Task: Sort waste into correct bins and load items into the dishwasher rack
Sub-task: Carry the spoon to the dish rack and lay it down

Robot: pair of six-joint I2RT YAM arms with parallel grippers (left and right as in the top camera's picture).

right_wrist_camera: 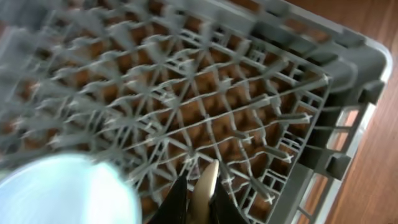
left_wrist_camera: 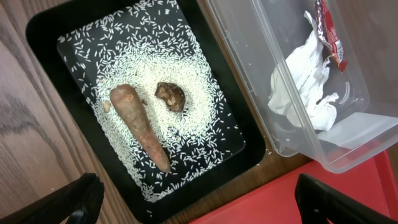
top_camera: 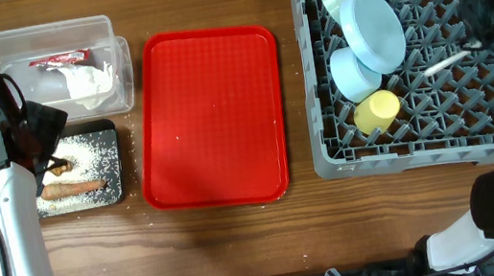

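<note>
My left gripper [top_camera: 42, 138] [left_wrist_camera: 208, 208] hangs open and holds nothing, above the far edge of the black tray [left_wrist_camera: 43, 37]. In that tray lie a brown sausage-like stick [left_wrist_camera: 140, 127], a small brown lump [left_wrist_camera: 170, 96] and white crumbs [left_wrist_camera: 186, 56]. The clear tub [top_camera: 30, 38] holds the white napkin [left_wrist_camera: 305, 87] and the red-and-white wrapper [left_wrist_camera: 329, 37]. The grey dishwasher rack [top_camera: 423, 147] carries a pale blue plate [top_camera: 375, 28], two bowls [top_camera: 352, 73], and a yellow cup [top_camera: 377, 112]. My right gripper [right_wrist_camera: 199, 186] is shut on the white spoon [right_wrist_camera: 207, 177] [top_camera: 443, 63], low over the rack's pegs.
A flat red serving tray [top_camera: 210, 114] lies between the bins and the rack, and its corner shows in the left wrist view. The rack's far wall [right_wrist_camera: 348, 56] rises just beyond the right gripper. The plate [right_wrist_camera: 62, 190] is a blur at its left.
</note>
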